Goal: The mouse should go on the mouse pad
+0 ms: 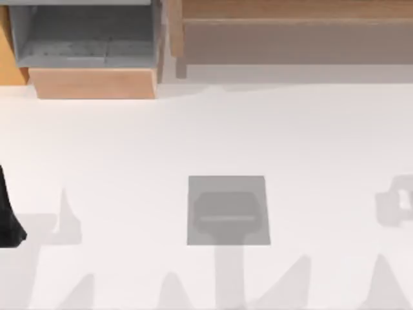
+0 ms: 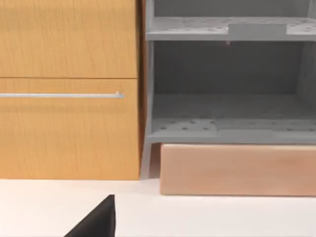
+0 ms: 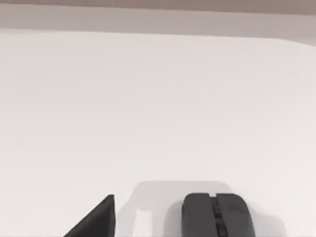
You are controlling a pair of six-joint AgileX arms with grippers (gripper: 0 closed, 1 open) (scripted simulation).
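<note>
So, from the overhead camera, starting at the far left: the left arm (image 1: 8, 216) was a black shape poking in at the left edge, about two thirds of the way down the frame, over the white bench (image 1: 129, 142). Its wrist camera caught a black wedge of the left gripper (image 2: 98, 224) low over the bench, facing an orange wooden cabinet (image 2: 69, 133) with a thin metal handle (image 2: 59, 95). Beside the cabinet was a grey shelf unit (image 2: 227, 108), with a pale wooden block (image 2: 237, 170) at its foot. Honestly couldn't tell if that gripper was wide or narrow.

In the upper left of the overhead frame, the same shelf unit and block sat at the back of the bench. A long brownish wooden piece (image 1: 290, 32) ran along the upper right.

Middle of the frame, a bit below centre: the mouse pad (image 1: 197, 187), flat and grey, square to the bench edges, with a soft darker shadow lying across it. Nothing was sitting on it.

Over to the right: the right wrist camera had a black wedge of the right gripper (image 3: 98, 224), and just beside it the mouse (image 3: 217, 215), dark grey, scroll wheel showing, lying on bare white bench with a faint shadow around it. It was apart from the wedge, not touching. Couldn't tell how that gripper was set either.
</note>
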